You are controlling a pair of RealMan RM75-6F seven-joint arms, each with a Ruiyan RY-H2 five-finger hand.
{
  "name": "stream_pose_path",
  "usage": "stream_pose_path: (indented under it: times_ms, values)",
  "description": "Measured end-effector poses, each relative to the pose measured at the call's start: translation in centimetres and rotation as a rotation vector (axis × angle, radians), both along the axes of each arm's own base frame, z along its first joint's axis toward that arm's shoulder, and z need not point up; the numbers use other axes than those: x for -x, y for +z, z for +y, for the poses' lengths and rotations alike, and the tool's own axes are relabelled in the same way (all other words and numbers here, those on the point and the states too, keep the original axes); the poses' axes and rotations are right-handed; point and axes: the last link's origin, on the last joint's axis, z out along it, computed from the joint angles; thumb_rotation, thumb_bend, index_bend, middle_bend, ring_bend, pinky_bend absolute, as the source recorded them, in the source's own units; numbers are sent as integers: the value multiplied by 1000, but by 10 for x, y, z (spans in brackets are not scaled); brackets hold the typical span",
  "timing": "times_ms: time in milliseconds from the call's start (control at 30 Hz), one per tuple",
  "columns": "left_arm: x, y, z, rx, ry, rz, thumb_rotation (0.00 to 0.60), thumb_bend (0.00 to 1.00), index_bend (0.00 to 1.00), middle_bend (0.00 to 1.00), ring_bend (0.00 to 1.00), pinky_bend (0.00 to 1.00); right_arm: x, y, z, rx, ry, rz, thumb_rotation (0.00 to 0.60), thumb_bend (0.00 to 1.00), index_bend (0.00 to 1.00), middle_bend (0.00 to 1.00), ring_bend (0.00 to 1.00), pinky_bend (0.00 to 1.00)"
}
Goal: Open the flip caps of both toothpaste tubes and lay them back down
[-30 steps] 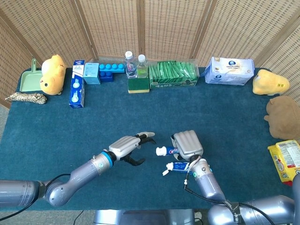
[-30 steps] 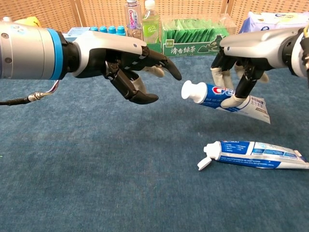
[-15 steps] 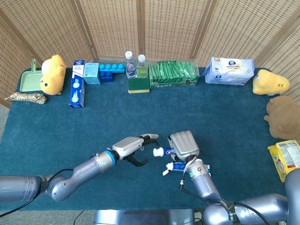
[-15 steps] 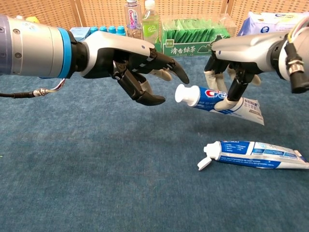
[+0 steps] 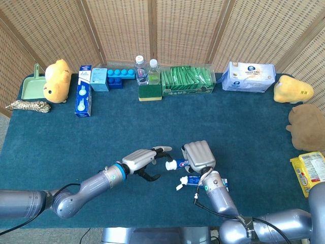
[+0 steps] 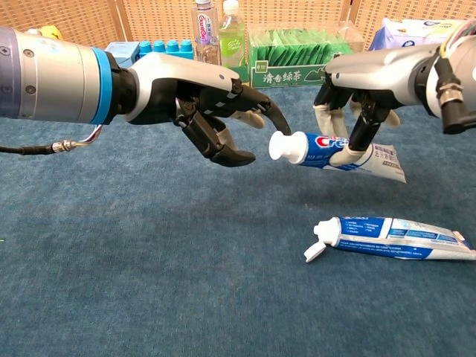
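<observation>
Hidden or cut off: in the head view the right hand [image 5: 199,156] covers most of the held toothpaste tube [image 5: 179,163], leaving only its white cap end showing. The chest view crops the tail of the second toothpaste tube [image 6: 394,238] at the frame edge. Whether the left fingertips [image 6: 277,123] touch the held cap cannot be told.

Held toothpaste tube [image 6: 338,152]: blue and white, red lettering, roughly level above the blue table cloth [image 6: 149,282], white cap closed and pointing toward the left hand [image 6: 201,97]. Right hand [image 6: 364,82] grips its body from above.

Second toothpaste tube: lying flat on the cloth below the held one, flip cap open.

Left hand: holds nothing, fingers spread and curved, just beside the held cap.
</observation>
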Motion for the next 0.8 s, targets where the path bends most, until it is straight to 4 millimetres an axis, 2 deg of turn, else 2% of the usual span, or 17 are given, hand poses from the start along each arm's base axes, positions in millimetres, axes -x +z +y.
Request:
stream_pose_path:
  times_ms: [800]
  values:
    - [8, 6, -6, 18, 0, 14, 600, 398, 276, 27, 0, 320, 2, 0, -10, 20, -47, 33, 600, 524, 912, 789, 708, 767]
